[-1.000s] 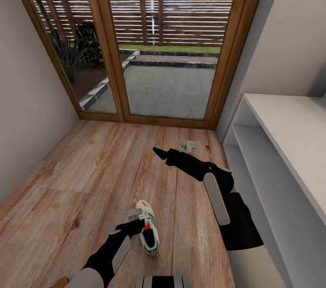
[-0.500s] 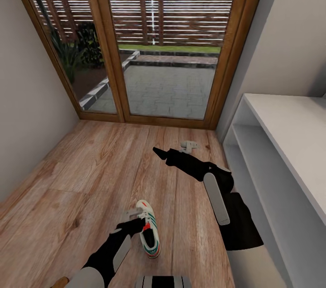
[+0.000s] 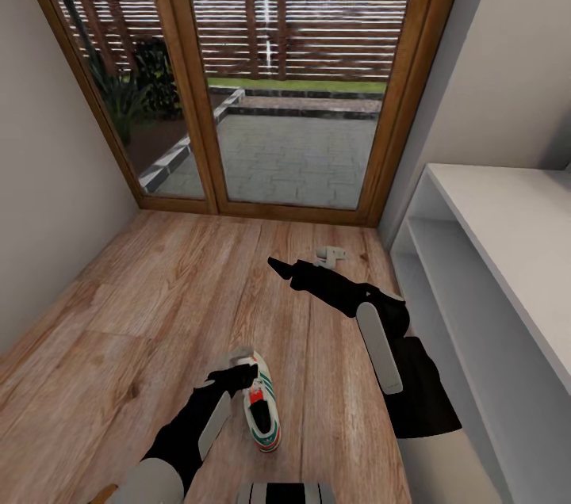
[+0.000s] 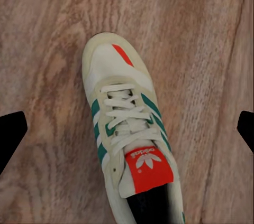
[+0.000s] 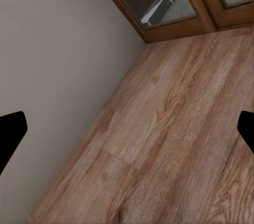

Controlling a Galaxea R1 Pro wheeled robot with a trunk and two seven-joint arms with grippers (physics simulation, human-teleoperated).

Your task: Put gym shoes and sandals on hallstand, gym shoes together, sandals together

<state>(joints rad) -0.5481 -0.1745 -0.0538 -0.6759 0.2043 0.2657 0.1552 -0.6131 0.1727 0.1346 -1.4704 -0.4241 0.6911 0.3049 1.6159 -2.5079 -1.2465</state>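
Observation:
One off-white gym shoe (image 3: 262, 409) with green stripes and a red tongue lies on the corridor floor (image 3: 159, 306), toe pointing toward the glass door. My left gripper (image 3: 238, 364) hovers over its toe end. In the left wrist view it is open (image 4: 128, 133), with the gym shoe (image 4: 124, 113) seen lengthwise between the spread fingertips (image 4: 10, 137). My right gripper (image 3: 331, 254) is held out above bare floor near the door and is open (image 5: 128, 131), holding nothing. The pale grey hallstand (image 3: 507, 227) stands along the right wall. The edge of one brown sandal just shows at the bottom left of the head view; the other sandal is out of view.
A wood-framed glass door (image 3: 293, 92) closes off the corridor's far end. A plain wall (image 3: 47, 195) runs along the left. Bare plank floor lies between the shoe and the door.
My left gripper has shifted a little forward along the gym shoe, from over its laces to over its toe. The shoe and the right arm have not moved.

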